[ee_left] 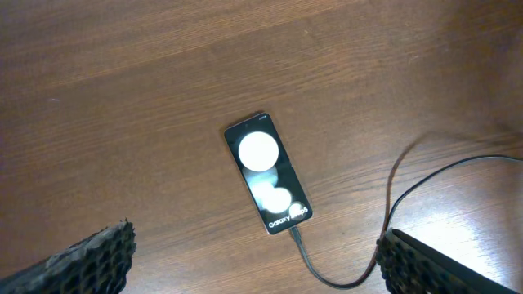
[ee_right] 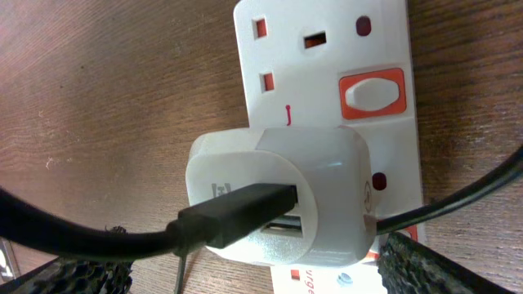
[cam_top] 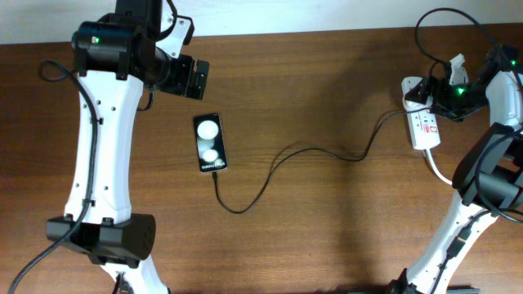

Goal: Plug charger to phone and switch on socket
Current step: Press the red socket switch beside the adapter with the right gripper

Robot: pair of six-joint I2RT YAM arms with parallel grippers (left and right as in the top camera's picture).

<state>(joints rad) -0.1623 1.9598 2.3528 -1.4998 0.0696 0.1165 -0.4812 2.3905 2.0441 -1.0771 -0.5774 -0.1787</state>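
Note:
The black phone (cam_top: pixel 210 143) lies flat on the table, screen up with two white spots; it also shows in the left wrist view (ee_left: pixel 267 174). The charger's thin black cable (cam_top: pixel 315 151) has its plug tip in the phone's lower end (ee_left: pixel 296 238) and runs right to the white adapter (ee_right: pixel 286 196), which sits in the white socket strip (cam_top: pixel 425 124). My left gripper (ee_left: pixel 257 273) is open and empty above the phone. My right gripper (ee_right: pixel 253 273) is open, its fingers on either side of the adapter. A white rocker switch in an orange frame (ee_right: pixel 372 91) shows on the strip (ee_right: pixel 327 49).
The strip's thick white cord (cam_top: pixel 440 170) trails toward the right arm's base. Thicker black robot cables (cam_top: pixel 441 33) loop above the right gripper. The cable loops over the wooden table (cam_top: pixel 327 229) between phone and strip.

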